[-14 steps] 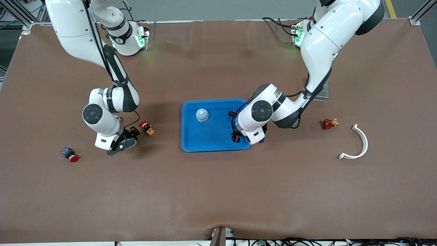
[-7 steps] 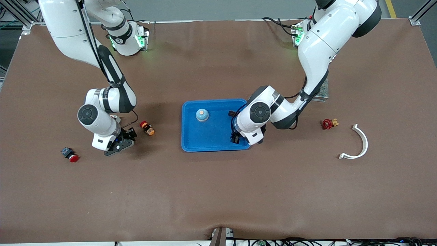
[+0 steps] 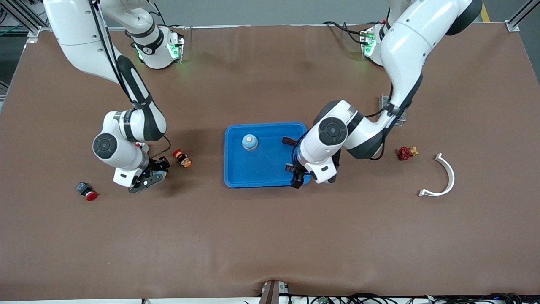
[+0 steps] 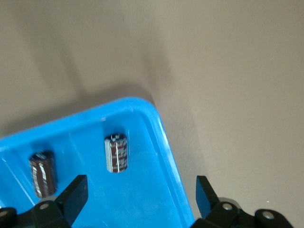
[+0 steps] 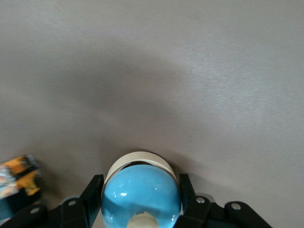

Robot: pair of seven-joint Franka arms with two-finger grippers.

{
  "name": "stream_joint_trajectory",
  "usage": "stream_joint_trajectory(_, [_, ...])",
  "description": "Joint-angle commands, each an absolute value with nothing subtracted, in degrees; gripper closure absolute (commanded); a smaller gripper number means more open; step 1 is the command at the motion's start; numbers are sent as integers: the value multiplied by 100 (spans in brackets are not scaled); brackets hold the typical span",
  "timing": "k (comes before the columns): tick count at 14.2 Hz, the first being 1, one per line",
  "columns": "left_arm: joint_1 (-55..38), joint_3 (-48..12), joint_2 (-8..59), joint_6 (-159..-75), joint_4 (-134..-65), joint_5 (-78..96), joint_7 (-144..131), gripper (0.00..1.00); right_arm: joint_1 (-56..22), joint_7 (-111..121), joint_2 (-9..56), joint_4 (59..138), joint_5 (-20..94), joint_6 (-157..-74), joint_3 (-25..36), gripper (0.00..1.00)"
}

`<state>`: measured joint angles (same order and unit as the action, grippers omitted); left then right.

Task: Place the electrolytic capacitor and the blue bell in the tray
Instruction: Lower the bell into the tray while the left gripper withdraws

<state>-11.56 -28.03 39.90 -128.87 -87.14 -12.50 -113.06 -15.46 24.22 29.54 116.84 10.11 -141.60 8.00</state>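
Note:
The bright-blue tray (image 3: pixel 261 175) lies mid-table. One blue bell (image 3: pixel 249 142) stands in it. Two electrolytic capacitors (image 3: pixel 288 140) (image 3: pixel 289 168) lie in the tray's end toward the left arm; the left wrist view shows them as brown cylinders (image 4: pixel 116 153) (image 4: pixel 42 173). My left gripper (image 3: pixel 296 179) (image 4: pixel 138 199) hangs open over the tray's corner, holding nothing. My right gripper (image 3: pixel 147 178) (image 5: pixel 141 187) is low at the table toward the right arm's end, shut on a second blue bell (image 5: pixel 142 199) with a white rim. The front view hides that bell.
An orange-and-red toy (image 3: pixel 182 158) (image 5: pixel 19 175) lies beside the right gripper, and a red push-button (image 3: pixel 86 191) nearer the table's end. Toward the left arm's end lie a red valve piece (image 3: pixel 406 152), a white curved part (image 3: pixel 445 177) and a metal grid (image 3: pixel 398 113).
The left gripper opened, let a capacitor go in the tray and drew off toward the tray's corner. The right gripper shut on the blue bell.

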Motion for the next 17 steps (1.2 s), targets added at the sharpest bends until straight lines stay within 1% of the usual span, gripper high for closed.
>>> stream_joint_trajectory(1, [-993,-2769,3508,-12403,-8833,-1336,-10707,0,-1695,1972,2629,11523,1257,-13493,712,56])
stream_joint_trajectory(4, [-836,-2769,3156,-12033,-8833,-1327,-9961,0,-2038,1014,2400,11330,1257,-12965,721,56])
stream_joint_trajectory(8, [-554,-2777,2988,-11857,-8833,-1318,-9230,0,-2758,-663,2233,11303,1257,-12832,721,56])
stream_joint_trajectory(11, [-423,-2751,2962,-11848,-8833,-1336,-8546,0,-3294,-1921,2259,11075,1257,-12832,721,56])
stream_joint_trajectory(13, [-361,-2751,2875,-11690,-8833,-1345,-8246,0,-3611,-2607,2285,10873,1239,-12832,721,56])
stream_joint_trajectory(16, [-88,-2760,2699,-11585,-8842,-1336,-7561,0,-3902,-3329,2513,10513,1195,-12832,721,56])
stream_joint_trajectory(17, [-53,-2751,2637,-11410,-8833,-1336,-7350,0,-3946,-3435,2601,10399,1195,-12832,721,56])
